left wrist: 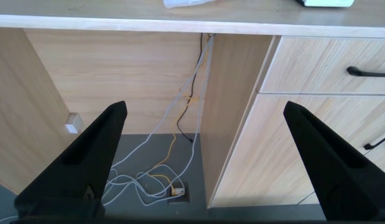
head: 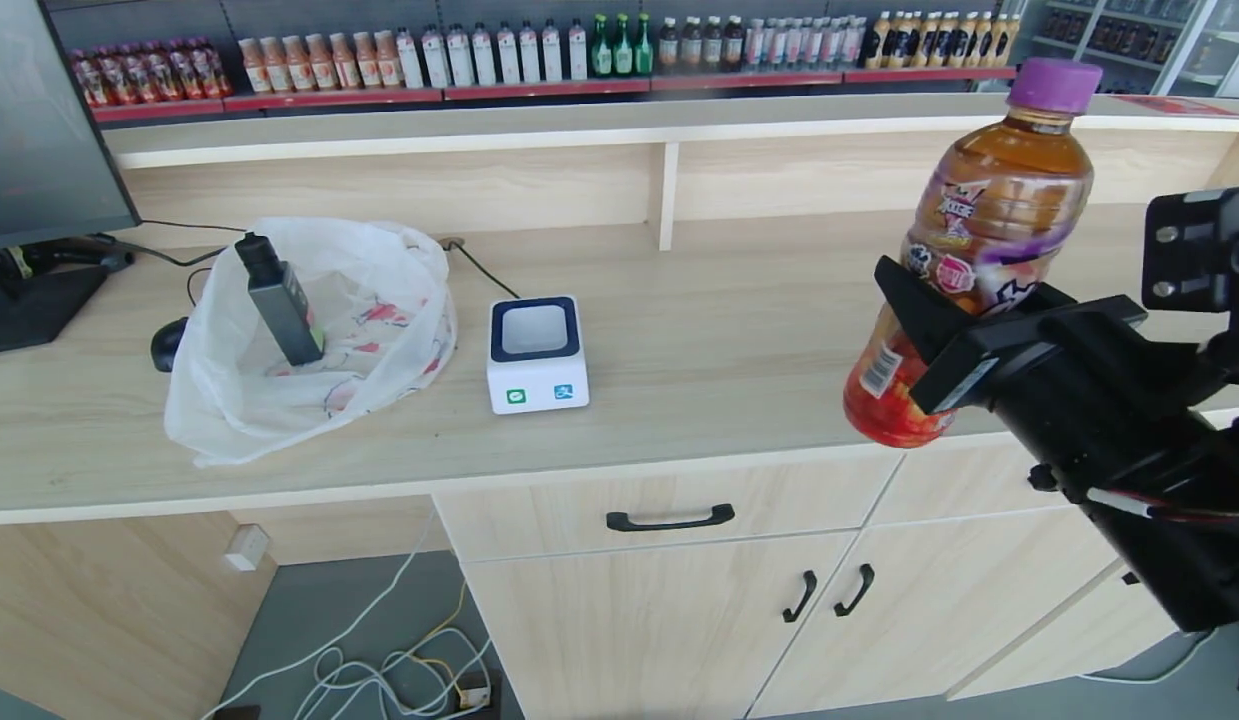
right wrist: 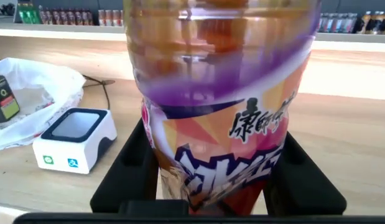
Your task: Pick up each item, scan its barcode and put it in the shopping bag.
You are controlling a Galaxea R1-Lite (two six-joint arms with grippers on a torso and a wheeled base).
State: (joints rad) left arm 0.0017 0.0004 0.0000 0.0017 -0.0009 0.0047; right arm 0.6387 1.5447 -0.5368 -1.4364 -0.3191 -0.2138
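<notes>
Right gripper (head: 989, 318) clamped the bottle (head: 1009, 190) at three o'clock of the scanner (head: 536, 352); left gripper (left wrist: 204, 157) gaped wide, holding nothing.

The right arm (head: 1109, 420) is matte black and blocky. One finger of the right gripper (head: 904, 335) bears a white label (head: 967, 384). A black bracket (head: 1194, 250) shows two silver screws (head: 1165, 236). Red and white cables (head: 1169, 512) run along the arm. The left gripper (left wrist: 204, 109) has black, tapering, wedge-shaped fingers (left wrist: 86, 162).
</notes>
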